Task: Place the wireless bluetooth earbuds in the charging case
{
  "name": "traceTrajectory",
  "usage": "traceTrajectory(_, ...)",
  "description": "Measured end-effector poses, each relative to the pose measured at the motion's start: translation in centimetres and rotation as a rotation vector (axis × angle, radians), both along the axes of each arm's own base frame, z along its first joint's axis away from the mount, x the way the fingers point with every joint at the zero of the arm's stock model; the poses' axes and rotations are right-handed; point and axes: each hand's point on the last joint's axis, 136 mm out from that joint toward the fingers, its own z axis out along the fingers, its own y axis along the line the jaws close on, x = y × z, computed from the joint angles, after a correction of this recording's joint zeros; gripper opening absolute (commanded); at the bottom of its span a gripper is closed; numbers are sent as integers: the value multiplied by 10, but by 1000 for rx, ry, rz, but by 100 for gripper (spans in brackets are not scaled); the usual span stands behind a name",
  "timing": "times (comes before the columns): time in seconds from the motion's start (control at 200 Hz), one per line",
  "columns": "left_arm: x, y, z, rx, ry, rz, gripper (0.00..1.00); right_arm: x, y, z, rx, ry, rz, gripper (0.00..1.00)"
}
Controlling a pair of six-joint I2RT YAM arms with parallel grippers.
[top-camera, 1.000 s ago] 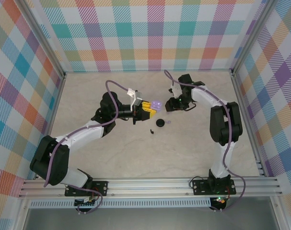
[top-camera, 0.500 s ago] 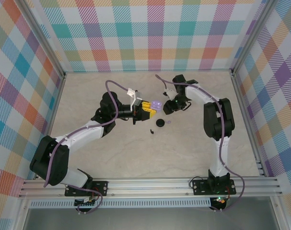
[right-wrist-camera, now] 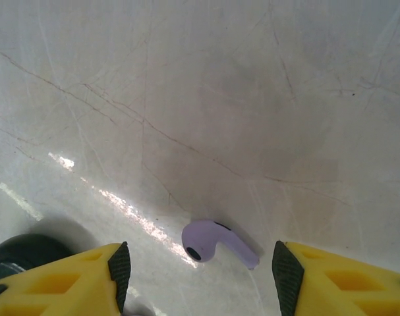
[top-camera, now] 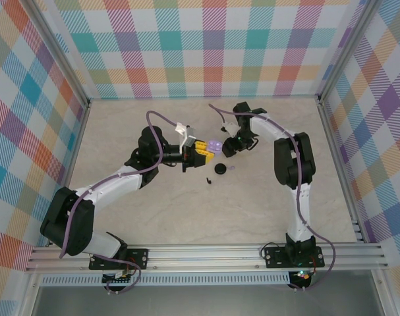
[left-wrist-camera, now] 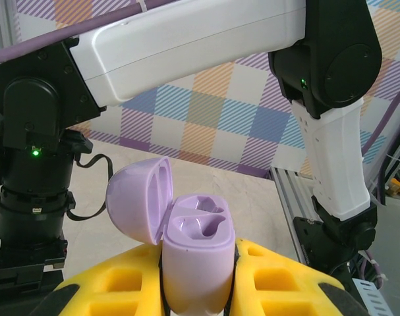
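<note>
Over the big table (top-camera: 186, 210), the left gripper (top-camera: 205, 150) pinches the open lilac case (left-wrist-camera: 198, 230), while the right gripper (right-wrist-camera: 200, 266) hangs spread wide over a tiny lilac earbud (right-wrist-camera: 216, 243) lying there, probably light, hard and slippery, best pinched across its stem.

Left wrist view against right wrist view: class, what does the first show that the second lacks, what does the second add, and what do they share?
Left wrist: the left gripper shut on the open, empty lilac case, with the right arm behind. Right wrist: a lilac earbud lying untouched on the table inside the open right gripper, near a black round object. Shared: yellow fingers and the pale table.
</note>
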Motion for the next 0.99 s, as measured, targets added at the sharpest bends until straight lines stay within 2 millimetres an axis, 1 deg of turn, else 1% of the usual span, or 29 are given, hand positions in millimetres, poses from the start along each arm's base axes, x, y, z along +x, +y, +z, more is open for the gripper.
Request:
traceTrajectory(0.195,0,0,0,1,-2,0,5,-2,0,-10,-10,30,13,61)
traceTrajectory(0.64,0,0,0,1,-2,0,4,-9,4,-9,4,51,26,58)
traceTrajectory(0.995,0,0,0,-1,-4,0,4,-22,7,-9,10,80,37,55)
